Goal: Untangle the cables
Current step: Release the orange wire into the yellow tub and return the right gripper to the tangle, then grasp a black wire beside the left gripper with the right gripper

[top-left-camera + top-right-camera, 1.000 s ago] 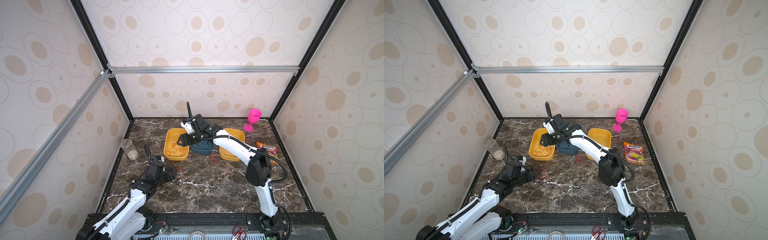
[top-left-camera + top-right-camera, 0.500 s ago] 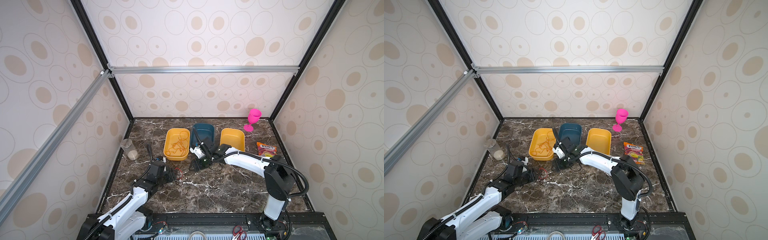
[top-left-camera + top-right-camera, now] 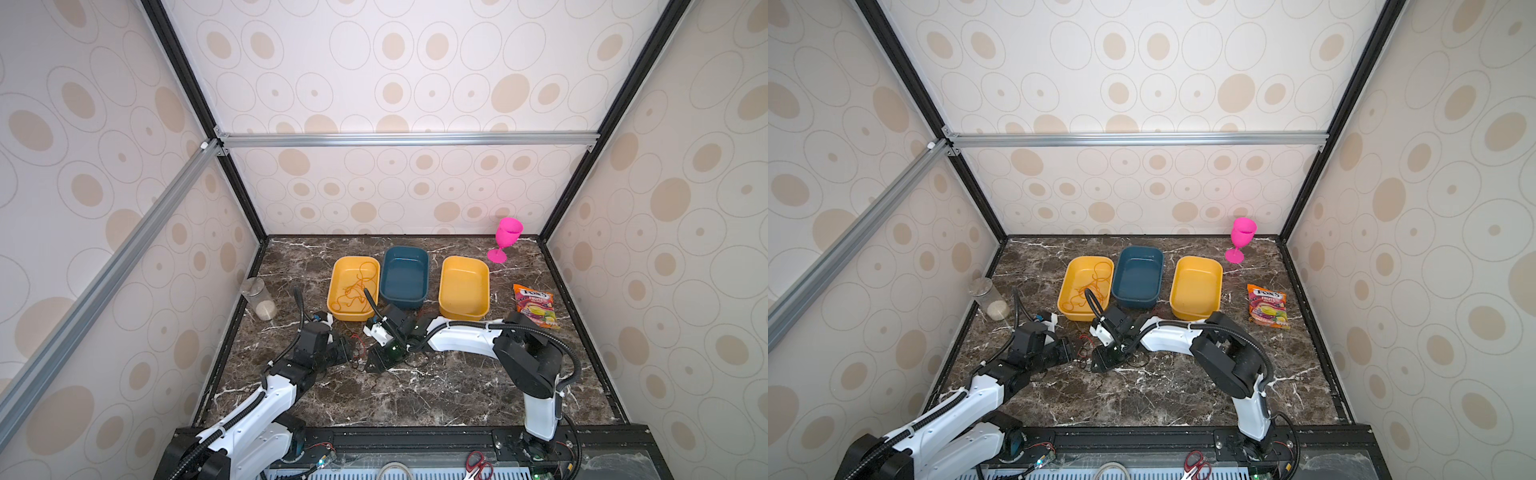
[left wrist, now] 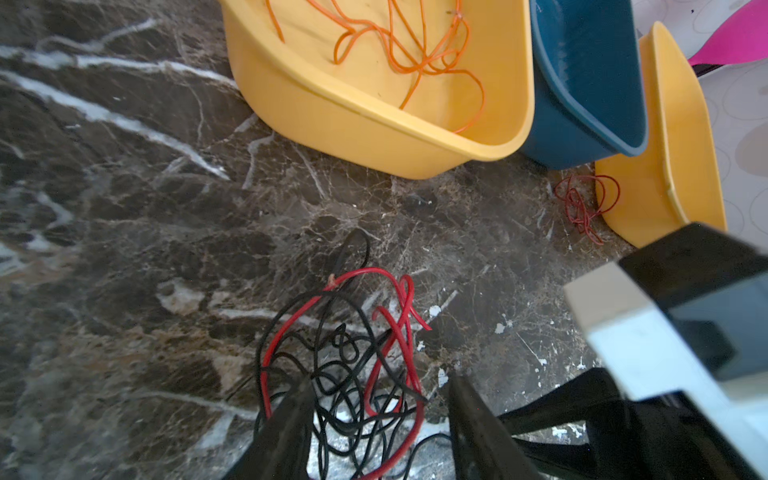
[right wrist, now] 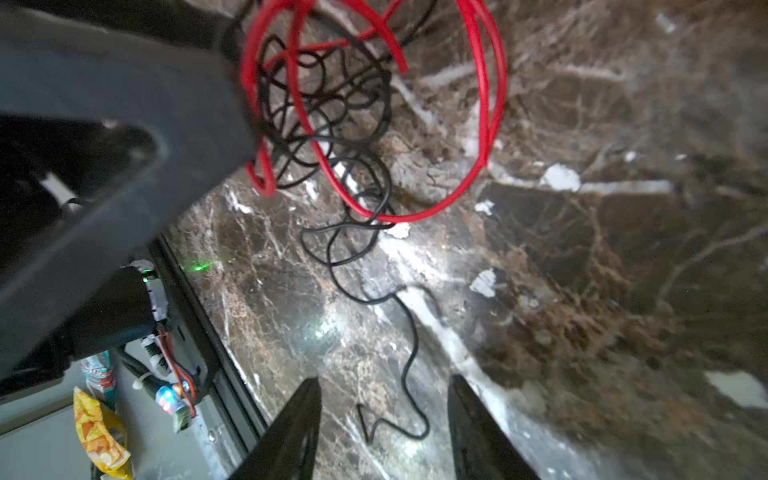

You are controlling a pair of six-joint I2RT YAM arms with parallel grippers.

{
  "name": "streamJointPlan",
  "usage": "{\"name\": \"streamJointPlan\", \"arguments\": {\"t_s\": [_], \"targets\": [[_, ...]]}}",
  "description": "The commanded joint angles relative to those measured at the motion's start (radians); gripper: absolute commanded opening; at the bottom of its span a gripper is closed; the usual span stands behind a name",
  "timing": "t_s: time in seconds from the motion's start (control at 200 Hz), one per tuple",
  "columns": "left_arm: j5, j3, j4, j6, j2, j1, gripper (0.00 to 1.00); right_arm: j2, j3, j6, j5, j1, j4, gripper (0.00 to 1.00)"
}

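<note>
**Left gripper** (image 4: 380, 380): jaws apart, straddling the red-and-black tangle (image 4: 345, 353). Strands run loosely through the gap and none is visibly clamped. The right wrist view shows a red loop hooked close around one left finger; I cannot tell whether it is snagged.

**Right gripper** (image 5: 384, 380): jaws apart, low over the tabletop (image 5: 582, 291). The free black tail (image 5: 409, 361) lies between them, unpinched.

**Cables:**
- The tangle sits on the marble between the two grippers, in front of the trays.
- The orange cable (image 3: 353, 286) lies alone in the yellow tray (image 3: 333, 291).
- A small red coil (image 4: 582, 203) rests at the foot of the other yellow tray (image 4: 665, 166), beside the blue tray (image 4: 557, 133).

**Step in hand (judged):** left anchors the knot and right draws the black strand out.

**Notes for doing it well:**
- Right should go down to the marble before closing. The wire is string-thin and likely to slip past the pads otherwise.
- Right should take the tail near its end, square across the pads.
- Left should close on red loops only; pinching black there would probably tighten the knot.
- Pull slowly and low, directly away from left.
- Stop if the whole bundle drags instead of feeding.
- Check that hooked red loop before any lift.
- Keep the pull clear of the red coil.
</note>
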Motion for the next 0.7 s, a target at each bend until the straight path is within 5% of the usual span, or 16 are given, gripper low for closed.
{"name": "streamJointPlan", "arguments": {"t_s": [0.0,0.23,0.425,0.695], "targets": [[-0.019,-0.026,0.040,0.004,-0.022,0.006,0.52,0.012,-0.005,0.017,0.030,0.027,0.011,0.51],[-0.023,-0.064,0.073,-0.017,-0.044,0.006,0.51,0.024,-0.048,0.049,-0.001,0.040,0.076,0.33],[-0.023,-0.095,0.131,-0.024,-0.048,0.006,0.41,-0.078,-0.103,0.020,0.116,0.040,0.064,0.02],[-0.045,-0.104,0.159,-0.019,-0.037,0.006,0.12,-0.334,-0.196,-0.060,0.362,0.052,-0.071,0.00]]}}
